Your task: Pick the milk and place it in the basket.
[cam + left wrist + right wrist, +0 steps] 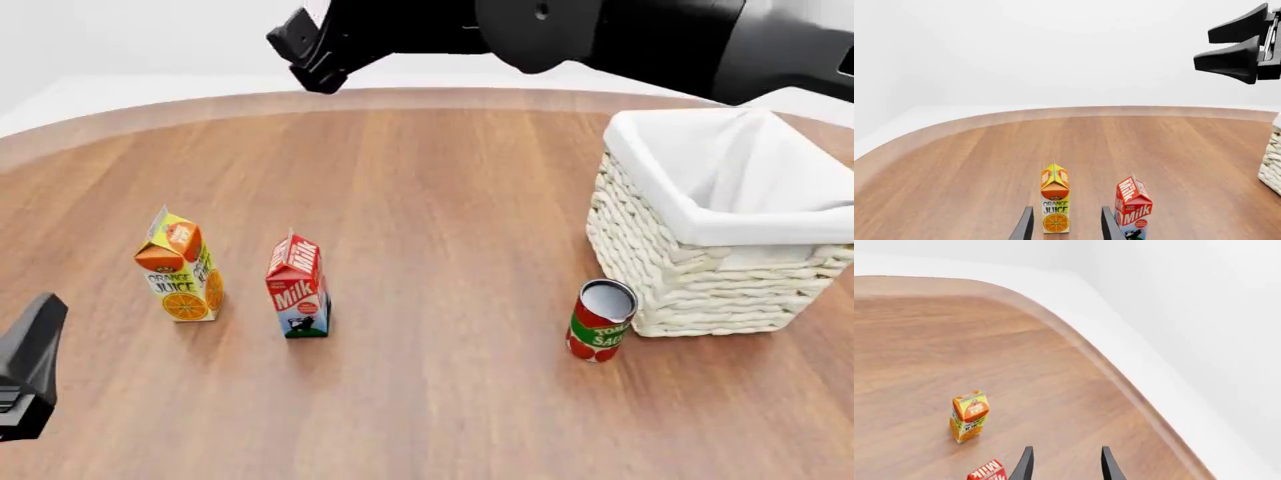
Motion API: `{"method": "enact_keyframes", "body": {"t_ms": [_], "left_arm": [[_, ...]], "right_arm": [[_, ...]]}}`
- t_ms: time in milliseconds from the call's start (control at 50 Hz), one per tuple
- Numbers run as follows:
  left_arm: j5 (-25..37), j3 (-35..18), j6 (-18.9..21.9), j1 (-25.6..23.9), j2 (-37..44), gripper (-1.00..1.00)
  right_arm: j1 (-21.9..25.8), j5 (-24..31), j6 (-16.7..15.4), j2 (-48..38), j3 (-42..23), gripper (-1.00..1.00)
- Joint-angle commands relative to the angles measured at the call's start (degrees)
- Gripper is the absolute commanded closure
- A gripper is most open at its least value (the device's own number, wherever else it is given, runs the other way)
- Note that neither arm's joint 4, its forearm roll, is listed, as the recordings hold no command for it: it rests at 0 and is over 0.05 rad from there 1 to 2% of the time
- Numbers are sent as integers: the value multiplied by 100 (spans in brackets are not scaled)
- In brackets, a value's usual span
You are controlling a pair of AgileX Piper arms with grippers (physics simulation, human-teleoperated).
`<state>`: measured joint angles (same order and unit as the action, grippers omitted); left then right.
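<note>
The approach step is judged to be in hand: the small gable-top milk carton with red top (298, 288) is seen upright on the wooden tabletop (441, 200), lower left of centre in the front view, ungrasped. The right hand (310, 52), at upper left, is released and empty. It is to be lowered onto the carton. The left hand (1066, 226) is released, empty too.

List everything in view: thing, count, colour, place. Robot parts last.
milk: one, red top, blue-green base, upright left of centre, untouched.
juice carton: one, orange and yellow, upright, to the left of the milk, apart from it.
tomato sauce can: one, red, upright by the basket's near left corner.
basket: one, cream-white wicker, white liner, right side.
table: one, brown wood.
left hand: black, open, low at the near left.
right hand: black, open, raised over the far side.
</note>
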<state>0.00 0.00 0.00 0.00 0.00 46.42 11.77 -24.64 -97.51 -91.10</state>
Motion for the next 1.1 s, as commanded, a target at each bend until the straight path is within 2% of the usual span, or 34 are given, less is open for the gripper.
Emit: {"method": "enact_keyframes", "body": {"t_ms": [20,160,240,460,580,680,820,1100], "left_arm": [[0,0,0,0,0,-100],[0,0,0,0,0,-100],[0,0,0,0,0,-100],[0,0,0,0,0,-100],[0,0,0,0,0,-100],[0,0,0,0,0,-100],[0,0,0,0,0,-100],[0,0,0,0,0,-100]], "right_arm": [[202,249,-351,-332,-386,-100],[213,474,-471,-461,-562,-100],[172,690,-351,-593,-804,-100],[377,724,-271,-754,-719,-100],[693,697,-454,-873,-681,-100],[758,694,-461,-949,-707,-100],[913,664,-652,-1020,-664,-100],[904,744,-827,-1067,-682,-100]]}}
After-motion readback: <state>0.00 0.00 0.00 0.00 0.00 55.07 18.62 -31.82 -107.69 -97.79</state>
